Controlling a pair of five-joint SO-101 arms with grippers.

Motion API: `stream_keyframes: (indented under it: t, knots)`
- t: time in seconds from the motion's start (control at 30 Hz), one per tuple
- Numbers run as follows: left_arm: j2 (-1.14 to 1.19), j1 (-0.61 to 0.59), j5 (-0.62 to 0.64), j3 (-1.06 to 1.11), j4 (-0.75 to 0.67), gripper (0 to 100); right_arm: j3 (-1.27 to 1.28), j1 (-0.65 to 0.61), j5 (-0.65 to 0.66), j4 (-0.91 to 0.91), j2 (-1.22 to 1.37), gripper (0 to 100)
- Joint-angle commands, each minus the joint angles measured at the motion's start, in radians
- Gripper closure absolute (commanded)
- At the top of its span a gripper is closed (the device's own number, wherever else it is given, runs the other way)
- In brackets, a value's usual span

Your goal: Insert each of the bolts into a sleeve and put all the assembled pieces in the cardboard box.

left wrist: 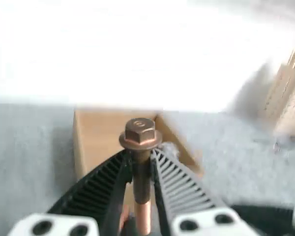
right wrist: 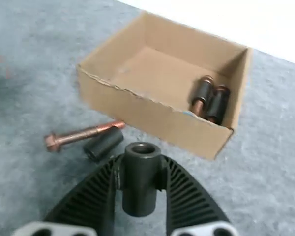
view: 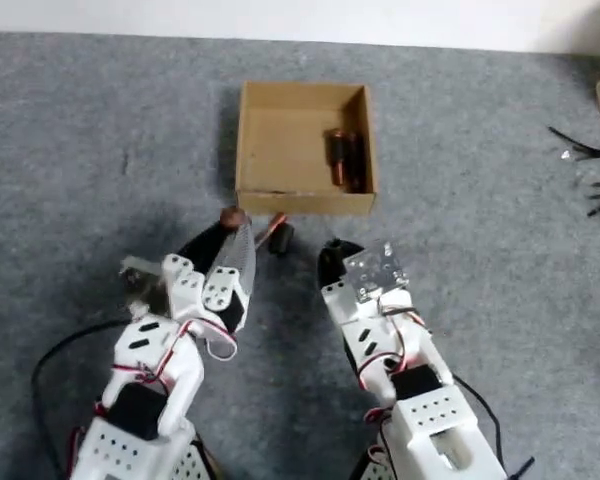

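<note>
Copper-coloured metal, rigid and probably heavy for its size: that is the bolt (left wrist: 140, 136) my left tool (left wrist: 141, 157) is clamped on. The ribbed fingers pinch the shank just under the flanged hex head, and the shank runs down between them and out below. The smooth shank could twist or slide, I judge, so a grip tight under the flange suits it.

My right tool (right wrist: 140, 166) is closed on a black sleeve (right wrist: 139, 191), held round its wall with the bore open at the free end. It looks stiff and slick, so I'd grip it mid-length and keep both ends clear.

A loose bolt (right wrist: 81, 133) and a loose sleeve (right wrist: 104, 143) lie side by side on the grey desk (view: 480, 200), just before the front wall of the cardboard box (right wrist: 152, 115). Two assembled pieces (right wrist: 209, 101) rest against one side wall inside it.
</note>
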Motion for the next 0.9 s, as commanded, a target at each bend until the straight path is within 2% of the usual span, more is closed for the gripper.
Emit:
stream_keyframes:
  t: [0.0,0.13,0.23,0.4,0.47,0.73,0.87]
  knots:
    - [-0.021,-0.016,-0.002,0.021,-0.103,99,0.013,-0.056,0.015,-0.033,-0.016,99.5]
    - [-0.018,-0.012,0.000,0.021,-0.106,99,0.031,-0.148,0.153,-0.035,-0.016,99.5]
    - [-0.018,-0.015,0.003,0.021,-0.104,99,0.047,-0.170,0.192,-0.036,-0.033,99.5]
    - [-0.018,-0.013,0.204,0.021,-0.104,99,0.124,-0.174,0.192,-0.036,-0.225,99.5]
    - [-0.018,-0.012,0.212,0.021,-0.104,99,0.180,-0.174,0.192,-0.024,-0.341,99.5]
    - [-0.019,0.127,0.212,0.021,-0.060,99,0.213,-0.223,0.192,0.337,-0.656,99.5]
    - [-0.021,0.082,0.212,-0.005,-0.081,99,0.213,-0.222,0.192,0.394,-0.696,99.5]
